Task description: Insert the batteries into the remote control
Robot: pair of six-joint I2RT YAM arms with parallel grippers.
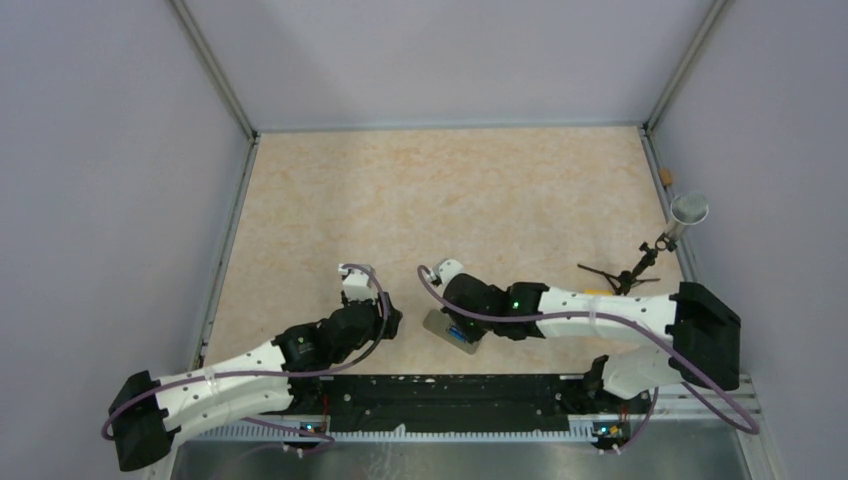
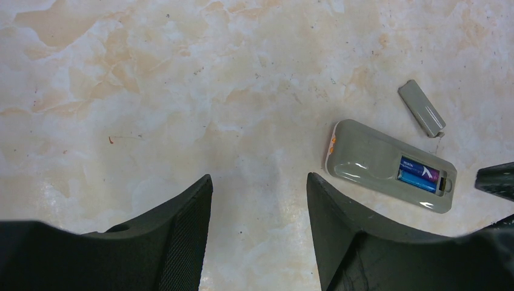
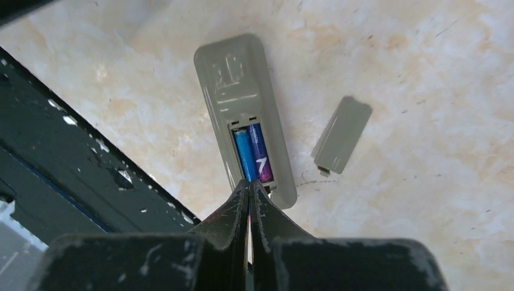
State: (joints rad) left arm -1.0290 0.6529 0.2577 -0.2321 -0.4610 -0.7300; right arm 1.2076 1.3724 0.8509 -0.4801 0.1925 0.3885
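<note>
While the overhead view shows one grey remote control [image 1: 452, 330] lying back-up near the near edge of the marbled beige table [image 1: 450, 190] between pale walls, the left wrist view shows the left gripper [image 2: 259, 179] with black textured jaws apart, empty. From the right wrist, the right gripper [image 3: 250, 182] is pinched together, tips at the recess where two slim blue batteries [image 3: 253, 154] lie side by side, one flat grey cover [image 3: 342, 134] loose nearby.

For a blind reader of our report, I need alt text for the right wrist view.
A grey remote control lies face-down on the marbled table, with two blue batteries side by side in its uncovered back. The shut right gripper has its tips at the batteries' near end. The loose battery cover lies apart beside the remote.
</note>
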